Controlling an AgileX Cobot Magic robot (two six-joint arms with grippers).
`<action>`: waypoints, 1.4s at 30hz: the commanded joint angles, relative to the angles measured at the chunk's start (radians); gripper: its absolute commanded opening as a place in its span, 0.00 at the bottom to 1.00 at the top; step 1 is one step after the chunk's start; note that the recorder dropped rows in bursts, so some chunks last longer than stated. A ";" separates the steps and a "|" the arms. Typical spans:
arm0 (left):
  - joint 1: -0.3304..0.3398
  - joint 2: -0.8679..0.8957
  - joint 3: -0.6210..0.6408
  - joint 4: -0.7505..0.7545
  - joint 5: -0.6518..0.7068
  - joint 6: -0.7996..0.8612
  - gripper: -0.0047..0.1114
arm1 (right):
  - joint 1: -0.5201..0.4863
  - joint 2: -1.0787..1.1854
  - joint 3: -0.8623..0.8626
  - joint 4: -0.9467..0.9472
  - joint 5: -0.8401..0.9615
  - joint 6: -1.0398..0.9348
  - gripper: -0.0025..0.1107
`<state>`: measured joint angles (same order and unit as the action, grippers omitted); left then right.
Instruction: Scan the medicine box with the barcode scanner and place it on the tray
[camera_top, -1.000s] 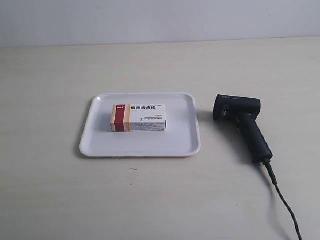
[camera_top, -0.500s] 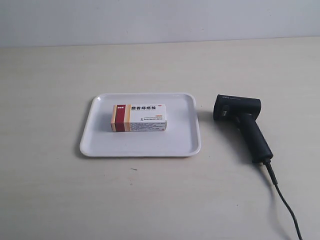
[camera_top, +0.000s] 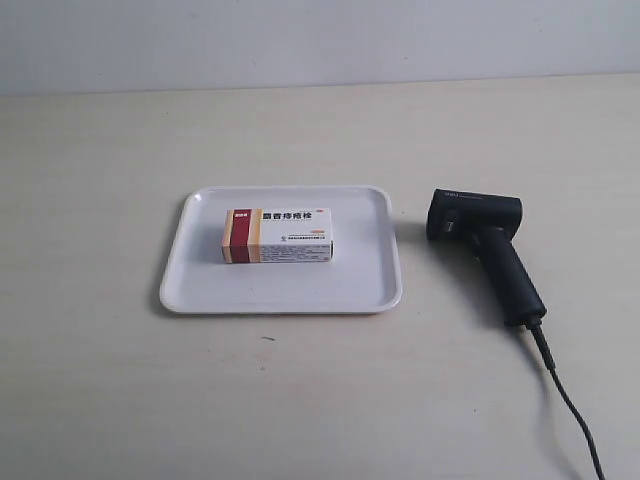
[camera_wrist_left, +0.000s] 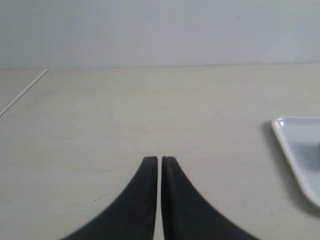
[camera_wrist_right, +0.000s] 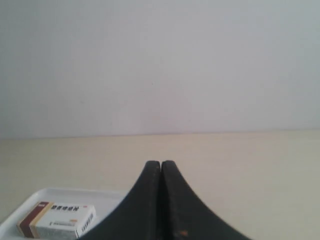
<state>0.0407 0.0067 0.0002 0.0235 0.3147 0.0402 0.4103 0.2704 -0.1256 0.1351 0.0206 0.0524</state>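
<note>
The white medicine box (camera_top: 277, 236) with its red and tan band lies flat on the white tray (camera_top: 200, 285) in the middle of the table. The black barcode scanner (camera_top: 487, 246) lies on its side on the table beside the tray, its cable (camera_top: 570, 410) trailing toward the view's lower edge. Neither arm shows in the exterior view. My left gripper (camera_wrist_left: 159, 159) is shut with nothing in it, off to one side of the tray (camera_wrist_left: 300, 150). My right gripper (camera_wrist_right: 160, 163) is shut and empty; past it I see the medicine box (camera_wrist_right: 57, 219) on the tray (camera_wrist_right: 107, 197).
A pale wall rises behind the table's far edge (camera_top: 320, 84). A thin line (camera_wrist_left: 22, 92) crosses the table surface in the left wrist view.
</note>
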 joint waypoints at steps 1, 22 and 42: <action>-0.004 -0.007 0.000 -0.006 -0.004 0.003 0.09 | -0.004 -0.003 0.126 -0.054 -0.155 0.146 0.03; -0.002 -0.007 0.000 -0.006 -0.004 0.003 0.09 | -0.255 -0.199 0.126 -0.111 -0.003 0.157 0.03; -0.002 -0.007 0.000 -0.006 -0.004 0.003 0.09 | -0.359 -0.270 0.126 -0.109 0.108 -0.001 0.03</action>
<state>0.0407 0.0067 0.0002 0.0200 0.3147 0.0402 0.0578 0.0066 -0.0047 0.0324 0.1277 0.0633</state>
